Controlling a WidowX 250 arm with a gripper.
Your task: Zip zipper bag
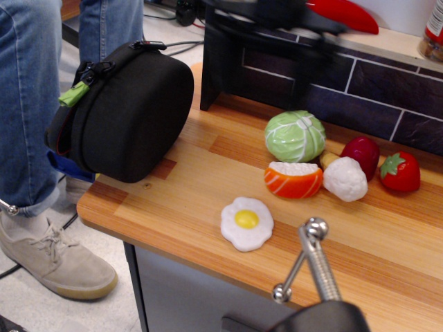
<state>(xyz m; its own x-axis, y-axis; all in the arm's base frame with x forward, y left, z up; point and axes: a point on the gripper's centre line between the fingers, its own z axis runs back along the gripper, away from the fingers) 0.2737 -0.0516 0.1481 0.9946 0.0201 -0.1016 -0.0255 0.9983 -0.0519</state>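
Observation:
The zipper bag is a large black rounded case standing on its edge at the left end of the wooden counter, partly overhanging it. Its green pull tab sits at the upper left, and a sliver of red lining shows at the left edge. My gripper is a dark motion blur at the top centre, in front of the tiled shelf and above the toy cabbage, well right of the bag. Its jaws are too smeared to read.
Toy foods lie right of the bag: cabbage, salmon sushi, fried egg, cauliflower, strawberry. A red chili lies on the shelf. A person in jeans stands behind the bag. A metal handle rises at the front.

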